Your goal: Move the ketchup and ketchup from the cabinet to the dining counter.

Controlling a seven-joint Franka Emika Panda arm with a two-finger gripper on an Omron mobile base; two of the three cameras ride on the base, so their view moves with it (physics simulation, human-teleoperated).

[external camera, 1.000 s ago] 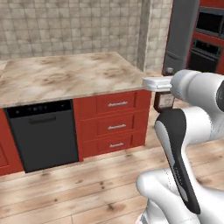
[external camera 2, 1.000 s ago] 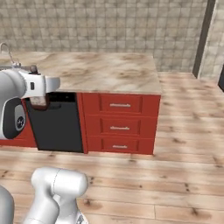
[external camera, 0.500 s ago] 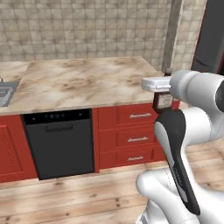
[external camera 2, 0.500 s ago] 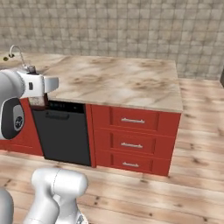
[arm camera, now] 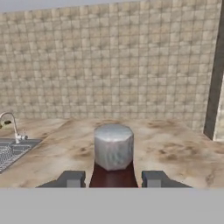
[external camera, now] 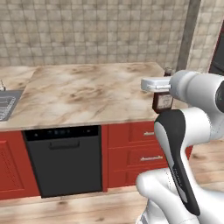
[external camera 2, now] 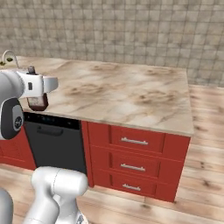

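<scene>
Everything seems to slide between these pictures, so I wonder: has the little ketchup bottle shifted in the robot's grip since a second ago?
No. The ketchup bottle hangs in the same spot under the white end effector; it is the counter that slid past, because the base drove.

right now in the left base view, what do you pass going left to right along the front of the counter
sink → dishwasher → drawers → ketchup, held up in the jaws over the counter's right end
</scene>
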